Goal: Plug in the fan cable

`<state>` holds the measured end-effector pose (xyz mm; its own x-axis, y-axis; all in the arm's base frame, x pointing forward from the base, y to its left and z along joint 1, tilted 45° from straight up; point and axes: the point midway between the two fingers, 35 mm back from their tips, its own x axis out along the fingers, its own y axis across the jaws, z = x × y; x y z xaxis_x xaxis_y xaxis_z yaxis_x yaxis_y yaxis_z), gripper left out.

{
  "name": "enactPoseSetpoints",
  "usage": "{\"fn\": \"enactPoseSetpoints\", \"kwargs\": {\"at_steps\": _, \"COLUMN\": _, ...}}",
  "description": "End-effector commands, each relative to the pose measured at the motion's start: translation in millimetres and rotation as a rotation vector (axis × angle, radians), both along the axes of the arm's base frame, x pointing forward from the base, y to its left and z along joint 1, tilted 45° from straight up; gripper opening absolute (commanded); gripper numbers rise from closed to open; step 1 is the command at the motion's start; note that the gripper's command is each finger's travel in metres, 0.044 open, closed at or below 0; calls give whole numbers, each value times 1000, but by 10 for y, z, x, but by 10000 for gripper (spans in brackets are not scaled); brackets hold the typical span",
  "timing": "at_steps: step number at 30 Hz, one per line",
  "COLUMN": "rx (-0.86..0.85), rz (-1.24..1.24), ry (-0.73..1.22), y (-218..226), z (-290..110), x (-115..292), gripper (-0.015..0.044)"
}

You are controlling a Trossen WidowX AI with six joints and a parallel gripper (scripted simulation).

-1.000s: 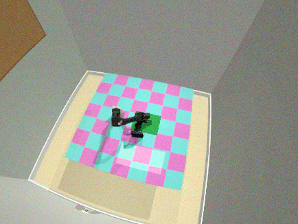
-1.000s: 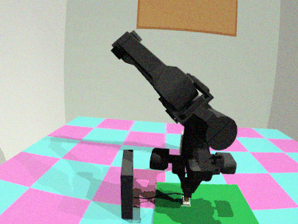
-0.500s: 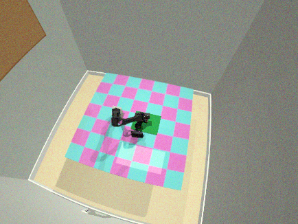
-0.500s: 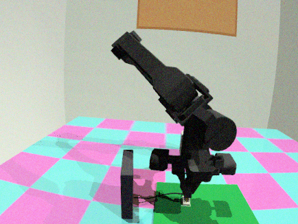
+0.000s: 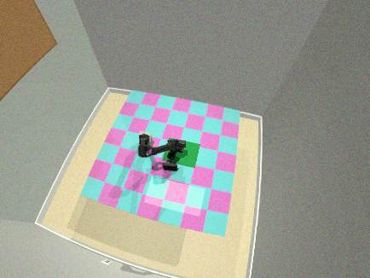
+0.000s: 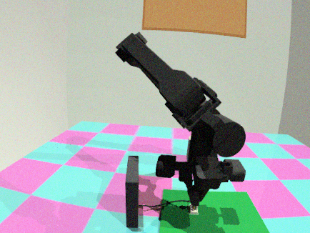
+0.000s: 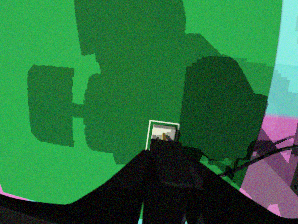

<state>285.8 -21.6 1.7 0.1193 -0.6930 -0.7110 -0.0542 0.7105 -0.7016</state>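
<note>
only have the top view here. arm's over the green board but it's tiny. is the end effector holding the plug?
Observer: Yes. In the side view the end effector is shut on the plug, low at the green board.
Operator: Where's the fan?
Observer: The fan stands upright on the mat just left of the board, off its edge.
Operator: Cable?
Observer: A thin dark cable runs from the fan's base across to the plug.
Operator: Header visible?
Observer: The wrist view shows a small white-framed header right at the fingertips; whether the plug is fully down, I cannot tell.
</note>
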Motion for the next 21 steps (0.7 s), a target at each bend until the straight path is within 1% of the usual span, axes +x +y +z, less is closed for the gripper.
{"fn": "enactPoseSetpoints", "kwargs": {"at_steps": 1, "rx": -5, "rz": 4, "ry": 8, "y": -16, "z": -13, "x": -29, "gripper": 0}}
{"fn": "enactPoseSetpoints", "kwargs": {"at_steps": 21, "rx": -5, "rz": 3, "ry": 8, "y": -30, "z": -30, "x": -20, "gripper": 0}}
